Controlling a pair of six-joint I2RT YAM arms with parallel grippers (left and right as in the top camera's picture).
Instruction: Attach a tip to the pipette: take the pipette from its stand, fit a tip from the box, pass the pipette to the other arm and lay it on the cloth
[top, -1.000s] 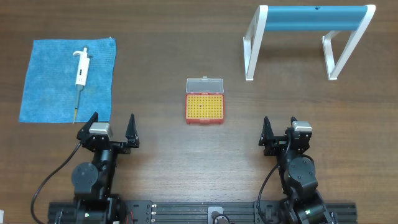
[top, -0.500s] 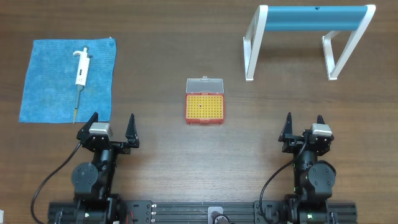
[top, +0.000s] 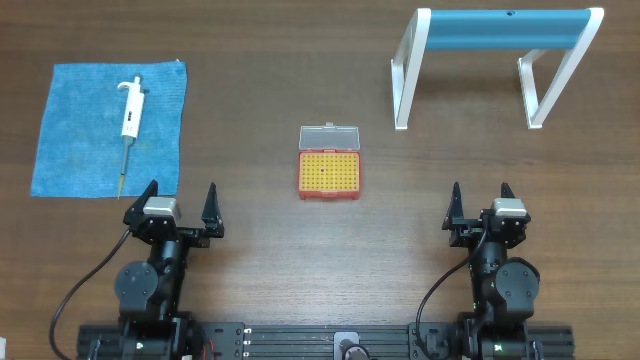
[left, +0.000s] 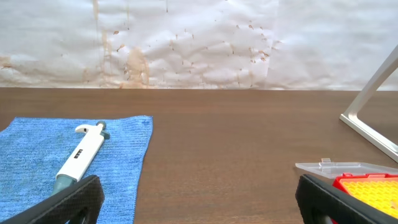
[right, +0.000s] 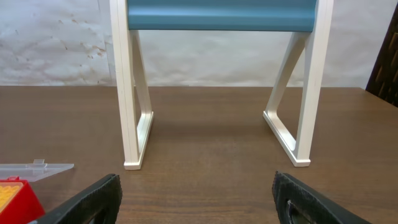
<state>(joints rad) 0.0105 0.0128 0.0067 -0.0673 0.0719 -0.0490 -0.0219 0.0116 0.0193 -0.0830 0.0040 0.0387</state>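
Note:
The white pipette (top: 131, 108) with a yellow tip lies on the blue cloth (top: 70, 140) at the far left; its body also appears on the cloth in the left wrist view (left: 79, 157). The red tip box (top: 328, 175), lid open and full of yellow tips, sits mid-table, its corner (left: 370, 190) visible from the left wrist. The blue-and-white stand (top: 500, 40) is at the back right, bare (right: 217, 15). My left gripper (top: 180, 208) rests open near the front, below the cloth. My right gripper (top: 480, 205) rests open at the front right, facing the stand.
The brown wooden table stretches between the cloth, the box and the stand. A cracked white wall (left: 199, 43) runs along the far edge. The stand's white legs (right: 134, 99) rise in front of the right arm.
The right arm swung right from its position a second ago, then eased slightly back left. The left arm, pipette, box and stand have not moved.

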